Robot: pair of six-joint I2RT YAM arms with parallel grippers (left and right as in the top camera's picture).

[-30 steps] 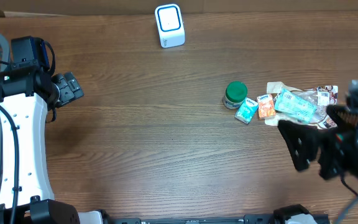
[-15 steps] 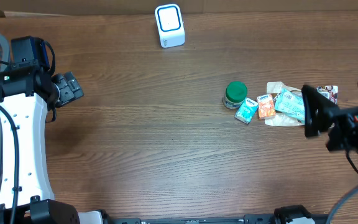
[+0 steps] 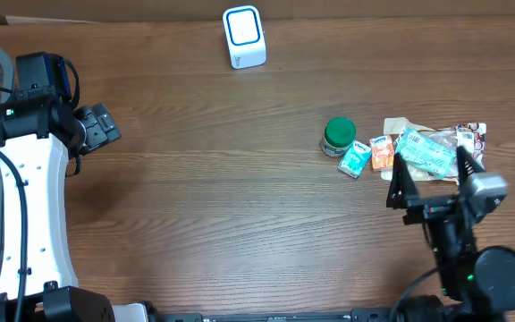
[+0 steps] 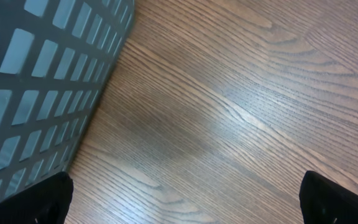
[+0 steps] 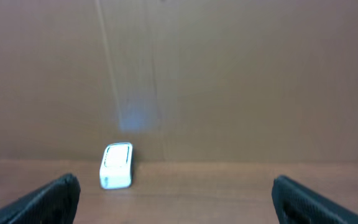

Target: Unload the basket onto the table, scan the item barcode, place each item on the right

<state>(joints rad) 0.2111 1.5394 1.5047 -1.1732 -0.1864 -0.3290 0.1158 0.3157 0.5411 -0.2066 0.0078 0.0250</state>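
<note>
Barely begun, judging from the layout. Nothing gripped, nothing shown to the scanner (image 3: 244, 36), upright at the upper middle of the overhead view and small at lower left of the right wrist view.

Right of centre in the overhead view, a heap of candidates for scanning: green-lidded jar (image 3: 338, 136), blue packet (image 3: 355, 158), orange packet (image 3: 382, 153), teal pouch (image 3: 425, 150), crowded together on the tabletop (image 3: 240, 206).

Just below that heap, right tool (image 3: 432, 174): spread fully wide, holding nothing, aimed toward the top of the frame rather than down at the packets. At far left, left tool (image 3: 101, 128): likewise wide open and empty, beside the grey basket (image 4: 36, 81).

Left to do, as a judgement: choosing one item, gripping it, carrying it to the scanner, turning the barcode toward it.

As for room: wide bare wood between heap and scanner, with no obstacle along that path. Tight only within the heap, packets pressed together and the jar just beside the blue packet; likely to nudge neighbours on closing. Heap near the right edge of the frame; scanner close to the back edge of the tabletop, before a brown wall (image 5: 229, 74).
</note>
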